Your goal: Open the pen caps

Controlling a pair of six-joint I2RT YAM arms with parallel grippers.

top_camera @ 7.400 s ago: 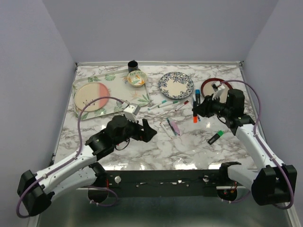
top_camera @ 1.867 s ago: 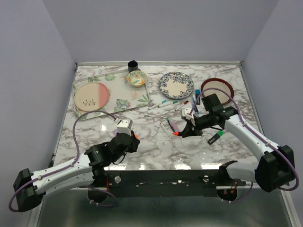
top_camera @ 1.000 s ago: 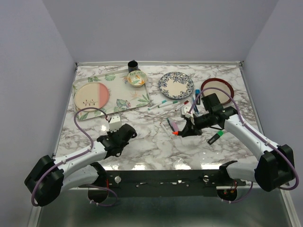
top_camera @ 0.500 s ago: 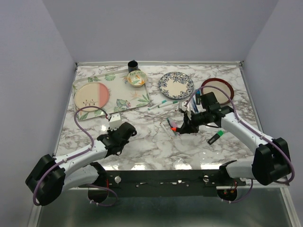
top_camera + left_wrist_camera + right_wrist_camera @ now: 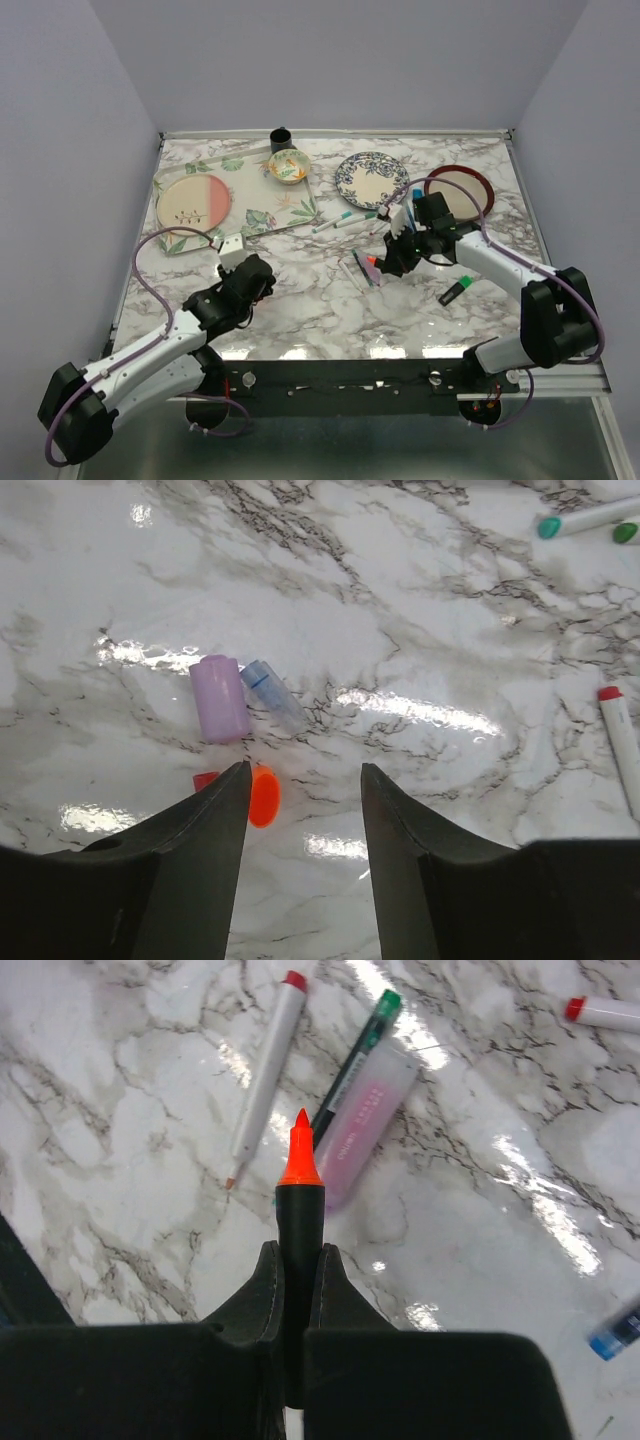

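Note:
My right gripper (image 5: 386,262) is shut on a black highlighter (image 5: 300,1222) whose orange tip (image 5: 300,1157) is bare, held low over a white pen with a red end (image 5: 268,1065), a green pen (image 5: 355,1055) and a lilac highlighter (image 5: 366,1118). My left gripper (image 5: 252,272) is open and empty (image 5: 305,772). Just ahead of it on the marble lie a lilac cap (image 5: 219,697), a clear bluish cap (image 5: 272,691), an orange cap (image 5: 264,794) and a small red cap (image 5: 205,779) beside the left finger. More pens (image 5: 345,218) and a green highlighter (image 5: 455,291) lie on the table.
A leaf-patterned tray (image 5: 250,215) with a pink plate (image 5: 193,203) and a small bowl (image 5: 288,166) sits at the back left, with a black cup (image 5: 281,137) behind it. A patterned plate (image 5: 371,179) and a red-rimmed plate (image 5: 456,190) lie at the back right.
My right gripper has carried the uncapped orange highlighter down and slightly left over the pens. My left gripper has drawn back a little to the left and is opening again.

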